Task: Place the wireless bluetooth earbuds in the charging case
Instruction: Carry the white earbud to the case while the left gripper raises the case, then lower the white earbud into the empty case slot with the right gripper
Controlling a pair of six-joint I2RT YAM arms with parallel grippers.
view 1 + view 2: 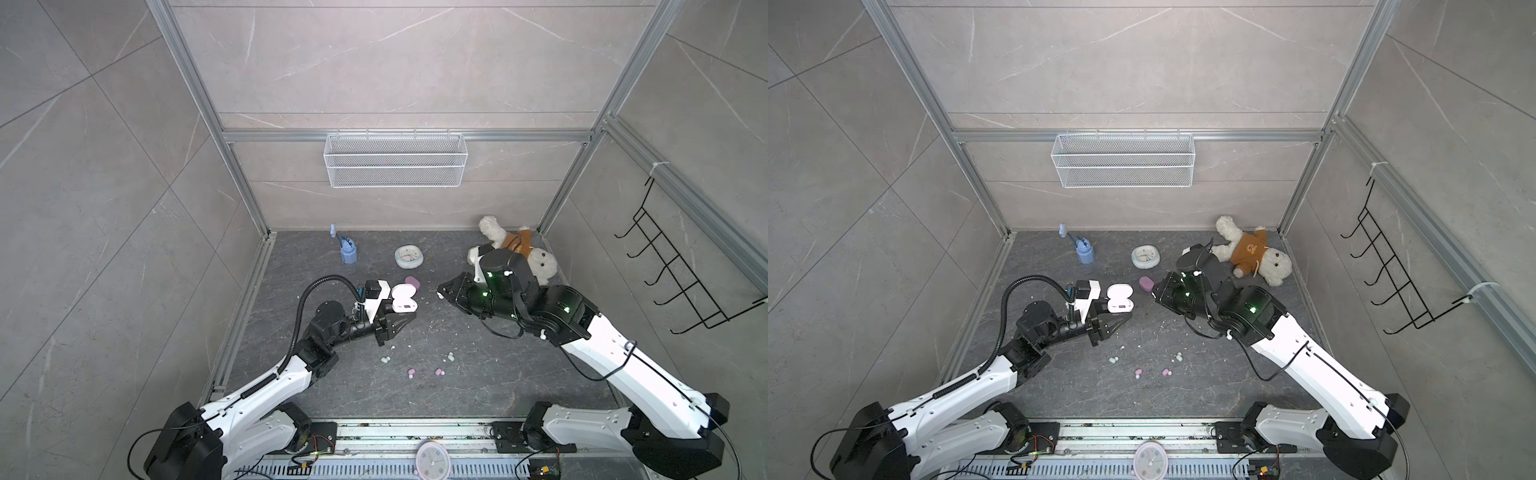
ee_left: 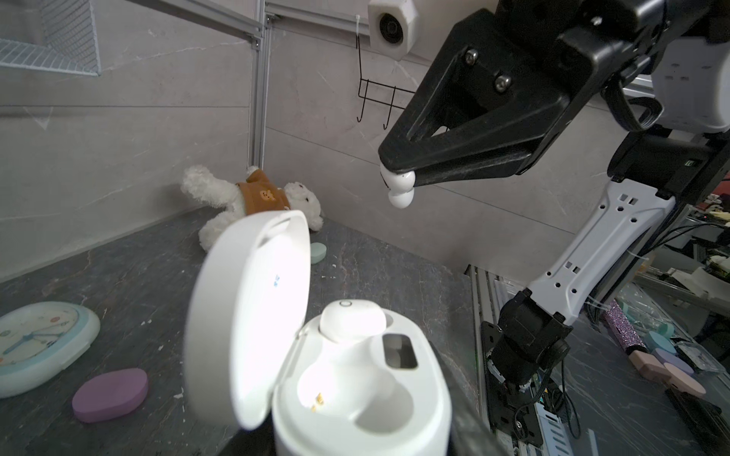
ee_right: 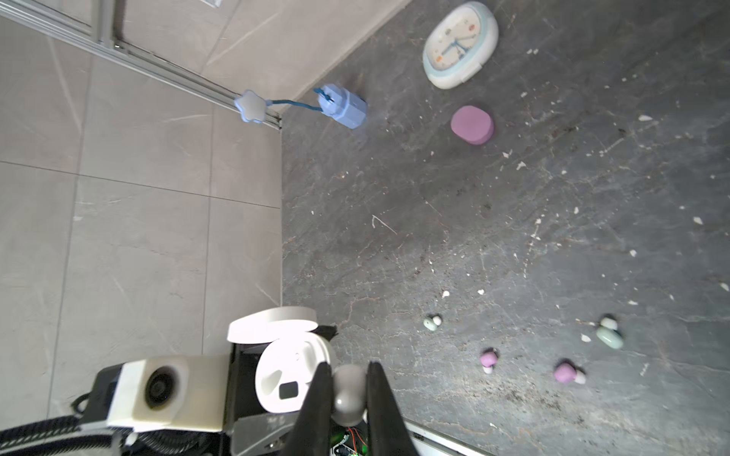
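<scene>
My left gripper (image 1: 400,315) is shut on the white charging case (image 1: 403,300), held above the floor with its lid (image 2: 253,316) open. One white earbud (image 2: 351,321) sits in a socket of the case (image 2: 363,418); the socket beside it (image 2: 343,381) is empty. My right gripper (image 1: 439,293) is shut on a second white earbud (image 2: 399,189), just right of the case and a little above it. In the right wrist view this earbud (image 3: 348,395) shows between the fingers, next to the case (image 3: 284,375). Two mint green earbuds (image 1: 385,359) (image 1: 450,356) and two pink earbuds (image 1: 411,372) (image 1: 439,372) lie on the floor.
A pink oval pod (image 1: 412,283) and a clock (image 1: 409,256) lie behind the case. A blue bottle (image 1: 348,251) stands at the back left, a teddy bear (image 1: 536,257) at the back right. A wire basket (image 1: 395,160) and a black hook rack (image 1: 665,266) hang on the walls.
</scene>
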